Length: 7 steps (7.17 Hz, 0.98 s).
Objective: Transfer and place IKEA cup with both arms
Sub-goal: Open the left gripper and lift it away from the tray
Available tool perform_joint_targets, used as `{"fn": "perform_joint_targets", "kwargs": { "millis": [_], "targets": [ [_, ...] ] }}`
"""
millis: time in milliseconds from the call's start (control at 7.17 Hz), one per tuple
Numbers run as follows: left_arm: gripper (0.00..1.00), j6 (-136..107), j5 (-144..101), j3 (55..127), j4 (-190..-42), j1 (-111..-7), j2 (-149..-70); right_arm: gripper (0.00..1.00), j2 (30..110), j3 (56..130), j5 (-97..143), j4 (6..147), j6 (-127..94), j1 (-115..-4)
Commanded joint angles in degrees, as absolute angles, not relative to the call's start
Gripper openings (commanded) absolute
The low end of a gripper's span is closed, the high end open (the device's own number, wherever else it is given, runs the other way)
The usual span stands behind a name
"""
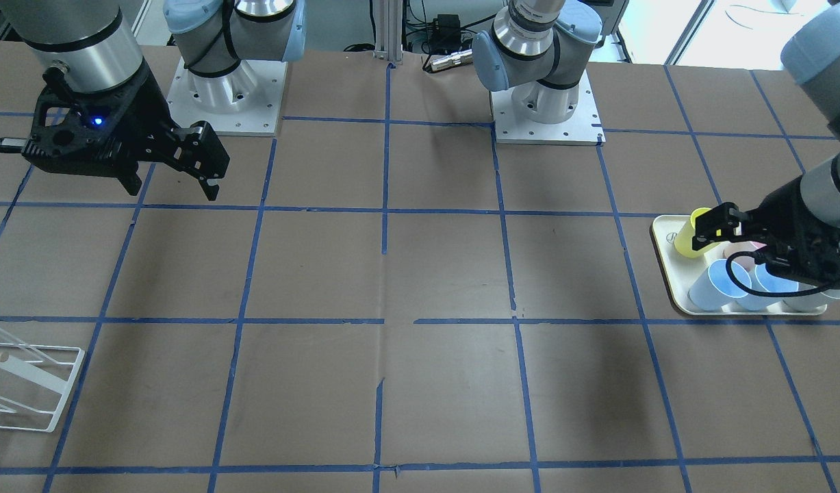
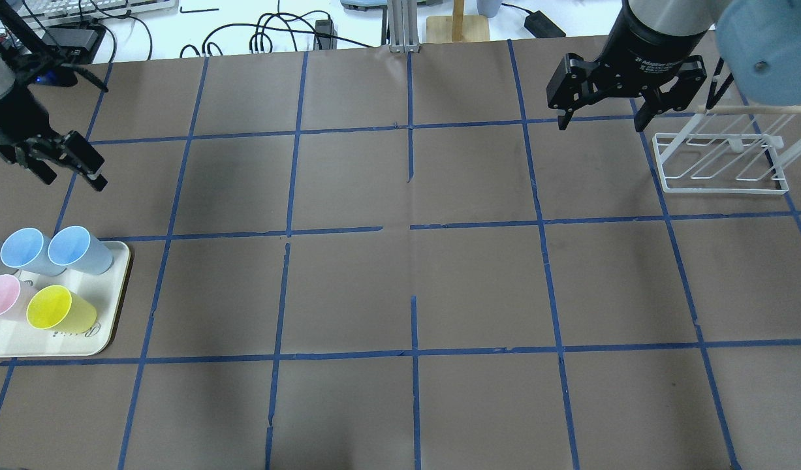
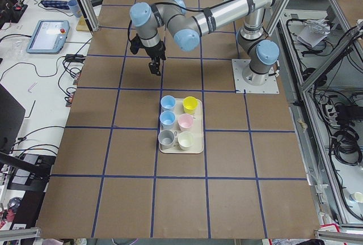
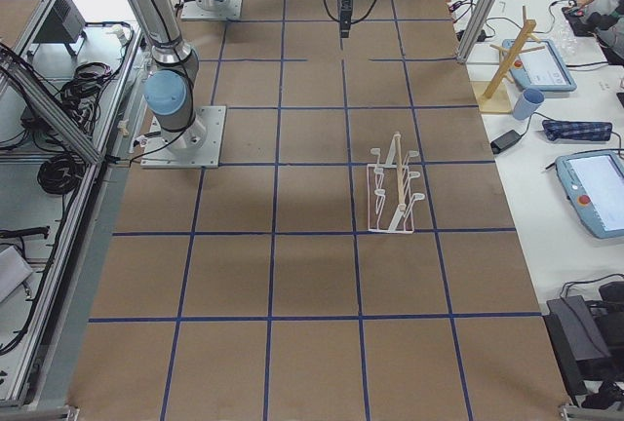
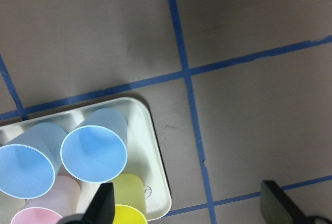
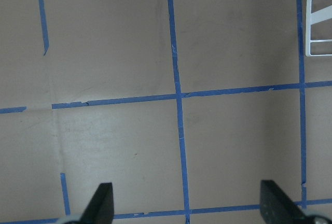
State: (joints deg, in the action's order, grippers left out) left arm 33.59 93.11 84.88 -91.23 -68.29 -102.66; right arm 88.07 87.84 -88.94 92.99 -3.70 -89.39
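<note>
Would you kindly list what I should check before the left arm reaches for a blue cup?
1. Left end effector open and empty: ok.
2. Right end effector open and empty: ok.
3. Corner blue cup upright on the tray: ok.
4. Left end effector lined up over that cup: not ok, it hangs beyond the tray.
5. Finger room between it and the second blue cup: cannot tell.
</note>
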Motion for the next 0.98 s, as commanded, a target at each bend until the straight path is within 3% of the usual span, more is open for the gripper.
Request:
{"fn": "perform_joint_targets", "kwargs": {
  "millis": [0, 419, 837],
  "targets": [
    [1.00, 19.06, 92.37, 82.17, -95.62, -79.05, -98.37, 1.00, 88.07, 87.80, -88.95, 92.99, -3.69, -89.38],
    [1.00, 7.92, 91.50, 84.37, -96.24, -89.62, -92.83, 1.00, 88.07, 87.80, -88.95, 92.99, -3.69, -89.38],
    [1.00, 8.87, 91.67, 89.02, -95.72, -90.97, -89.66, 1.00, 87.98, 87.63, -88.95, 92.99, -4.04, -89.38]
  ]
}}
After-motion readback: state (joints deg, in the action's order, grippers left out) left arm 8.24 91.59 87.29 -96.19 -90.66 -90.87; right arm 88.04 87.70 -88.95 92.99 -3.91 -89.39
